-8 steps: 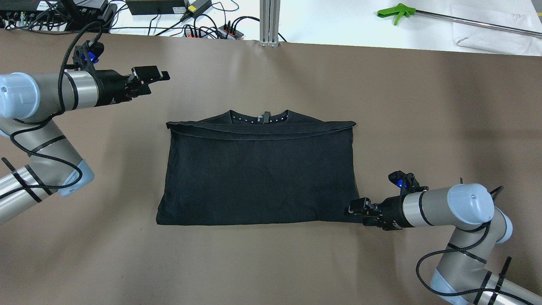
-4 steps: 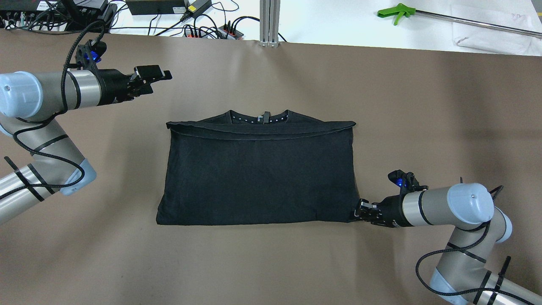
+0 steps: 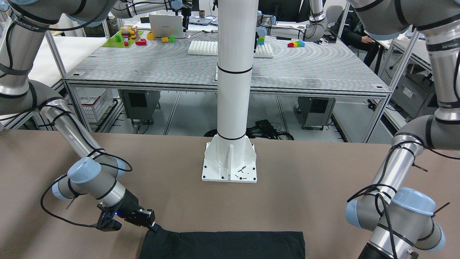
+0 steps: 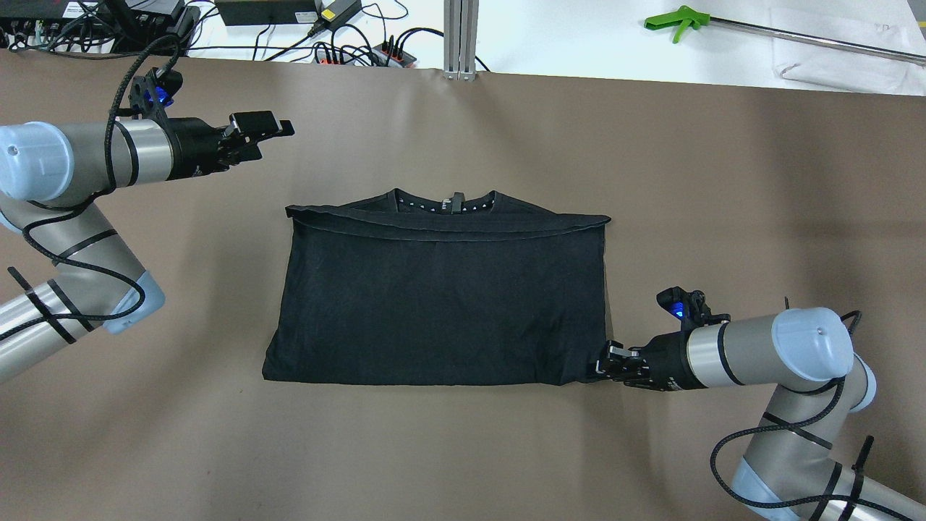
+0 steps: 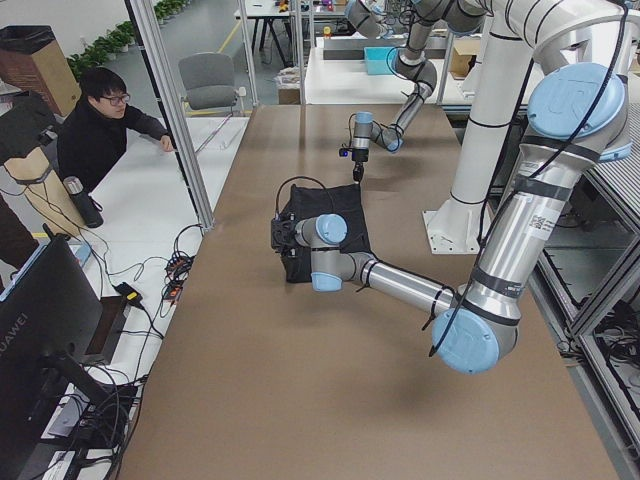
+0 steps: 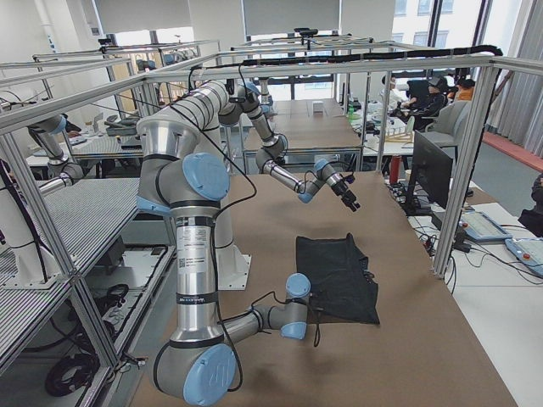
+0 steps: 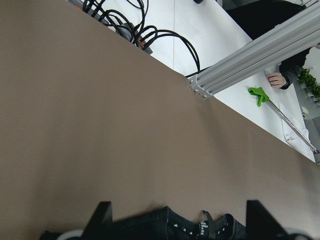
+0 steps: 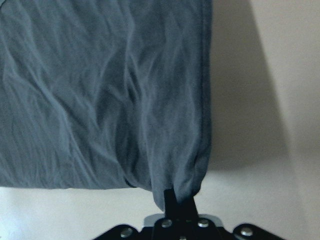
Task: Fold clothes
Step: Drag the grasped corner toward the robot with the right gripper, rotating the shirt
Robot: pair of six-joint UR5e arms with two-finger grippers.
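The black garment (image 4: 441, 297) lies folded into a wide rectangle in the middle of the brown table, collar at the far edge. It also shows in the front view (image 3: 222, 244) and the right wrist view (image 8: 100, 90). My right gripper (image 4: 600, 367) is shut on the garment's near right corner, low at the table; the wrist view (image 8: 175, 200) shows the fabric pinched between its fingers. My left gripper (image 4: 278, 129) is open and empty, held above the table beyond the garment's far left corner. Its wrist view shows the collar (image 7: 200, 227) between the spread fingers.
The white pillar's base (image 3: 229, 163) stands behind the garment's near edge. An aluminium post (image 4: 461, 36), power strips with cables (image 4: 362, 54) and a green-handled tool (image 4: 676, 22) lie past the table's far edge. A person (image 5: 100, 130) sits beside the table.
My right gripper has closed on the garment's near right corner and nudged it left; the near edge has shifted slightly. My left arm has barely moved.
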